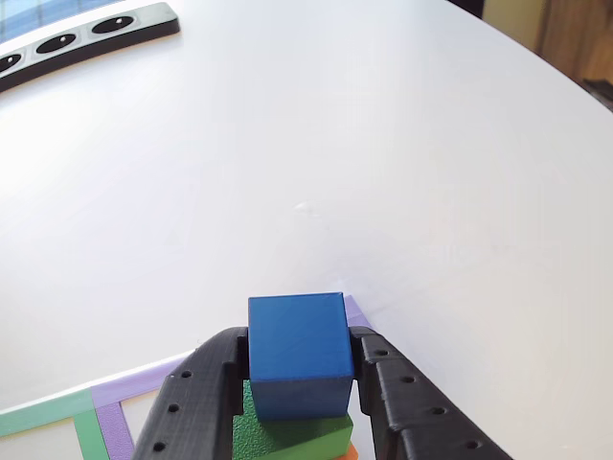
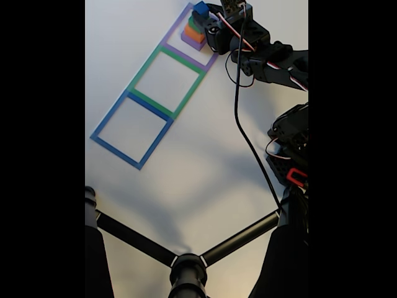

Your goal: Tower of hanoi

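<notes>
Gripping blue cube (image 1: 298, 353): pincer (image 1: 301, 362), unlabelled.

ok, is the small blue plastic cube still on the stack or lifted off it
On the stack, as far as shows: the small blue plastic cube sits on the green plastic block, with the black fingers at both its sides.

In the fixed view, three tape squares (image 2: 152, 87) run in a diagonal row across the tabletop (image 2: 205, 155), w/ the block stack (image 2: 196, 28) inside the top-right one and the arm (image 2: 267, 59) reaching in from the right. Stack order btm to top: widest block (image 2: 191, 41), next block (image 2: 193, 33), next (image 2: 196, 23), smallest cube (image 2: 201, 10). In the other view the gripper (image 1: 302, 369) has its jaws either side of the cube (image 1: 299, 355), touching it, w/ a slotted strip (image 1: 86, 38) far behind at top left, well apart.
</notes>
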You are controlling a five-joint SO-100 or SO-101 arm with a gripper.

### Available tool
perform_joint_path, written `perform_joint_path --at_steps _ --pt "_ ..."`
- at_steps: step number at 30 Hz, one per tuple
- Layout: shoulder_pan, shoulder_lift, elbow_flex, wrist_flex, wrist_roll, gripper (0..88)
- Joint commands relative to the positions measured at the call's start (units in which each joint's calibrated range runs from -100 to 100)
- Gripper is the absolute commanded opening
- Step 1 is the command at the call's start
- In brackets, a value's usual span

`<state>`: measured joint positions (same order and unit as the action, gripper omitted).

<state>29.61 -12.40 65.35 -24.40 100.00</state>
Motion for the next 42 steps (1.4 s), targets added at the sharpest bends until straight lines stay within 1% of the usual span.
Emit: perform_joint_path --at_steps 1,4,9,12,14,20,24,28,34,39,42 --pt "-0.82 -1.78 -0.15 -1.30 0.00 4.1" --pt "-0.97 -3.39 -1.24 1.86 0.00 4.0" --pt "-1.58 -10.60 -5.24 15.13 0.00 3.7" --pt "-2.42 -16.05 -11.42 28.17 0.00 3.6" --pt "-2.96 -18.77 -17.96 38.85 0.00 3.5" --pt "-3.72 -22.05 -41.86 70.74 0.00 3.5" --pt "-4.63 -22.54 -55.58 87.90 0.00 3.6" --pt "-6.08 -22.86 -65.85 100.44 0.00 3.6" --pt "-9.06 -22.94 -77.57 114.28 0.00 3.6" --pt "-11.50 -24.14 -79.57 119.06 0.00 3.6" --pt "-12.79 -25.98 -75.48 119.14 0.00 3.7"
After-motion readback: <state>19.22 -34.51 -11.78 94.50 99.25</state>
